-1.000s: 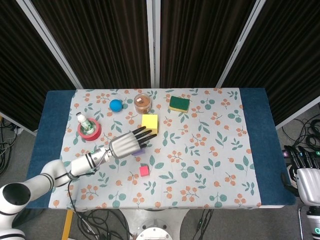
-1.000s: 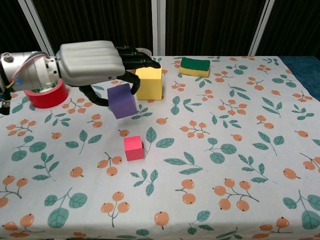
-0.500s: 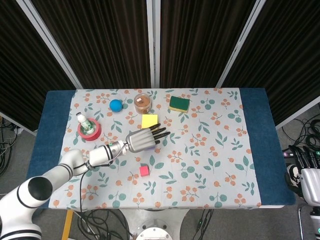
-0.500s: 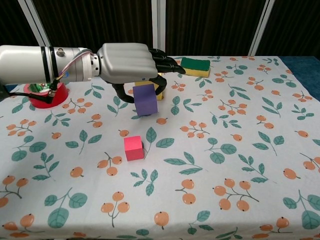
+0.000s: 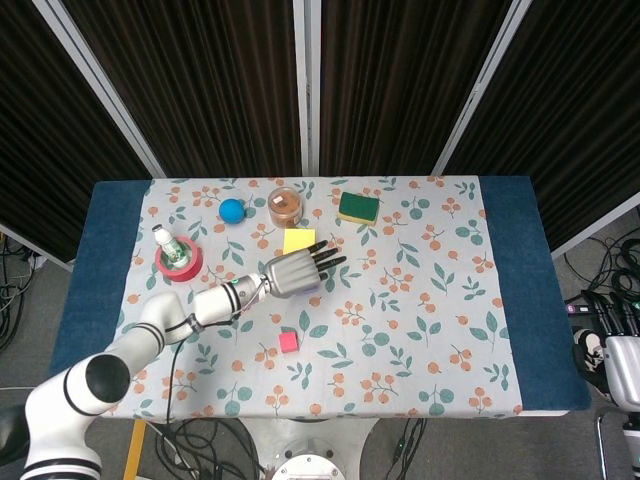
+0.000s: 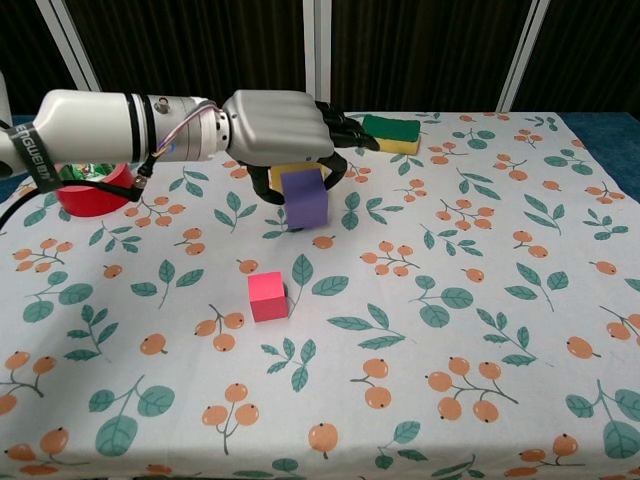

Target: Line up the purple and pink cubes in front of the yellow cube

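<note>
My left hand (image 6: 280, 125) reaches in from the left and holds the purple cube (image 6: 306, 198) under its fingers, low over the cloth; whether the cube touches the table is unclear. Directly behind it sits the yellow cube (image 6: 284, 173), mostly hidden in the chest view and plainer in the head view as the yellow cube (image 5: 298, 240), just beyond the left hand (image 5: 295, 272). The pink cube (image 6: 267, 296) lies alone nearer the front, pink cube (image 5: 289, 342), slightly left of the purple one. My right hand (image 5: 618, 355) hangs off the table's right edge, only partly seen.
A red tape roll (image 5: 178, 262) with a small bottle (image 5: 165, 240) in it stands at the left. Along the back are a blue ball (image 5: 232, 210), a brown jar (image 5: 286, 205) and a green sponge (image 5: 358, 207). The floral tablecloth (image 6: 480, 300) stretches to the right.
The left hand has carried the purple cube rightward and down, from left of the yellow cube to right in front of it. The pink cube has stayed put.
</note>
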Available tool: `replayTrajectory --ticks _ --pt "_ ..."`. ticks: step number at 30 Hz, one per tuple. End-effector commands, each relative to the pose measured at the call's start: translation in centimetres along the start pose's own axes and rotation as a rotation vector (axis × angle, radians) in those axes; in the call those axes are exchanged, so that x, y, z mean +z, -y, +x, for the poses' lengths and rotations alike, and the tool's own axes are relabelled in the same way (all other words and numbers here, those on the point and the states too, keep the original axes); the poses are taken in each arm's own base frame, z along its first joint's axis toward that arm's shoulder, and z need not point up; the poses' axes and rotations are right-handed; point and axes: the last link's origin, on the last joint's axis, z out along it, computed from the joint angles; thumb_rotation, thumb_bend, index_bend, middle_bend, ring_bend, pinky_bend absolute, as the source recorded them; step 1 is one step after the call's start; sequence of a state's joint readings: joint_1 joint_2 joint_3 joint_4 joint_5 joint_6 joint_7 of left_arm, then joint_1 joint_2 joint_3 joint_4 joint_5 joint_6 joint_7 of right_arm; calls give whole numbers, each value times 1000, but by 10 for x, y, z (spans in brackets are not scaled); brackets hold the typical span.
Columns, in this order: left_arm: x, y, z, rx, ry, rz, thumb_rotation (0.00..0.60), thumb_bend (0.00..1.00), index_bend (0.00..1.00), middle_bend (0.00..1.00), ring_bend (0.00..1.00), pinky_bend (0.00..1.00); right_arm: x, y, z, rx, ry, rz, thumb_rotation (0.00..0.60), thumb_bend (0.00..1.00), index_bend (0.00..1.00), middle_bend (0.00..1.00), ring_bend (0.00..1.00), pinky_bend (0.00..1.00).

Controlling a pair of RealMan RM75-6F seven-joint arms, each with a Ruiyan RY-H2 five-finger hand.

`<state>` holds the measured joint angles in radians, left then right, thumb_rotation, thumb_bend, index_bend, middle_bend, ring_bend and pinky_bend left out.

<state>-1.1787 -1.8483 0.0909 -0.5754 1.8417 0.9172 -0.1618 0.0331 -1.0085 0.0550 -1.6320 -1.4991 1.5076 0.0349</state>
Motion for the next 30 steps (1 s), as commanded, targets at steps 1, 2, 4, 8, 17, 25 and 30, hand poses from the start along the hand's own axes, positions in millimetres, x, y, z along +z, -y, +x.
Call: replayTrajectory --ticks 1,2,4,8,17,25,30 --pt "2 0 -1 3 4 0 600 253 447 99 63 130 -1 -1 0 0 0 -2 600 363 7 97 0 102" --pt "2 0 -1 3 5 1 600 253 447 99 63 130 0 -1 0 0 -1 -2 600 363 7 97 0 103" --pt "4 0 -1 8 8 4 600 253 446 99 63 130 -1 -1 0 1 0 -1 600 363 7 97 0 102" --pt "6 2 0 9 9 14 600 240 413 88 63 130 -1 -1 0 1 -2 -3 600 363 6 97 0 102" --pt "-3 6 1 -27 -37 43 600 190 302 69 63 130 -3 -1 2 2 -8 -2 600 363 6 97 0 102" --pt "-26 3 21 -224 -215 93 600 187 294 68 63 130 -5 0 2 2 -11 9 600 364 6 97 0 103" --pt "-11 -13 33 -313 -237 88 600 166 290 69 63 130 -4 3 2 4 -14 19 600 364 6 97 0 102"
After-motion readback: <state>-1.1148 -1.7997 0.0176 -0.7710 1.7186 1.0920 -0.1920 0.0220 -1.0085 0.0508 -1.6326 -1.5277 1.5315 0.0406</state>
